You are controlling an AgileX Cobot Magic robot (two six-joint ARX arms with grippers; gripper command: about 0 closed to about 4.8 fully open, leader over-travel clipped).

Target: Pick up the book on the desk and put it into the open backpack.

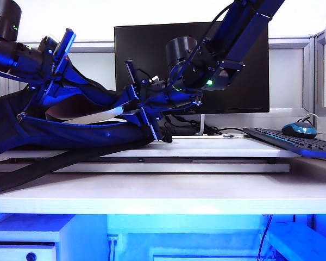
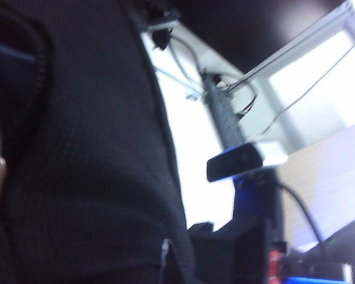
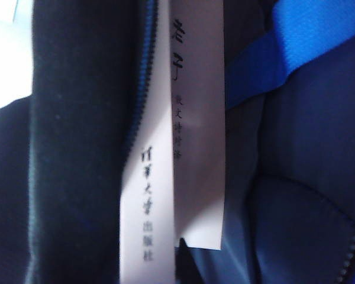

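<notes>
The backpack [image 1: 54, 133] lies on its side at the left of the desk [image 1: 163, 196], its mouth facing right. My left gripper [image 1: 48, 76] is above it, shut on the bag's upper edge and holding the opening up; black backpack fabric [image 2: 77, 148] fills the left wrist view. The pale book [image 1: 95, 117] lies flat, reaching into the opening. My right gripper [image 1: 127, 106] is opening at the book's outer end at the mouth. In the right wrist view the book [image 3: 171, 148], with printed characters on it, sits between the black zipper edge and the blue lining [image 3: 307, 177].
A black monitor [image 1: 233, 65] stands behind the right arm. A black keyboard [image 1: 293, 141] and a blue mouse [image 1: 300, 129] sit at the right. The bag rests on the raised shelf board [image 1: 206, 149]. A white drawer cabinet [image 1: 27, 239] is below left.
</notes>
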